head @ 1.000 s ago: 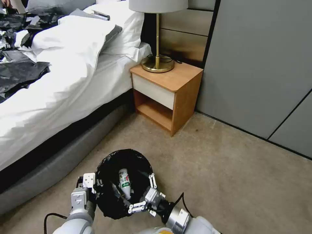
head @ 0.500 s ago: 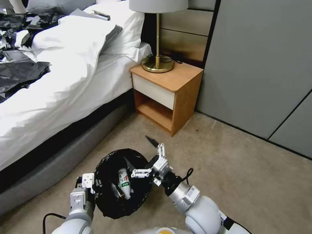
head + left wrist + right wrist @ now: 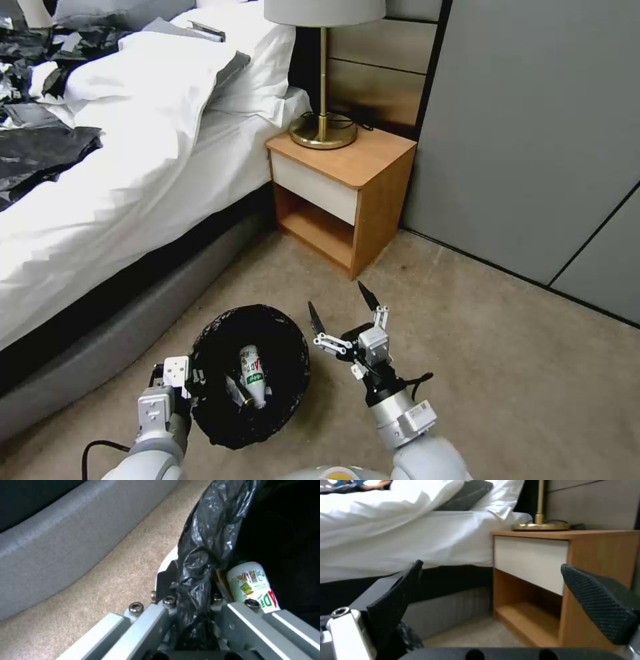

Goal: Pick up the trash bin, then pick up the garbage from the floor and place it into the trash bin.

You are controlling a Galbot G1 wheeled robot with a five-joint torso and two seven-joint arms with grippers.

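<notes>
The trash bin, lined with a crinkly black bag, hangs low over the carpet beside the bed. My left gripper is shut on its rim; the left wrist view shows the bag pinched in that gripper and a sliver of white bin wall. One piece of garbage, a white bottle with a green and red label, lies inside the bin. My right gripper stands open and empty just right of the bin, with its black fingers pointing toward the nightstand.
A wooden nightstand with a brass lamp stands ahead against the grey wall panels. The bed, with white bedding and a grey base, runs along the left. Bare carpet spreads to the right.
My right gripper has drawn back from the bin's rim and swung right, its fingers now pointing away from the bin. The bottle stays in the bin. The left gripper keeps its hold.
</notes>
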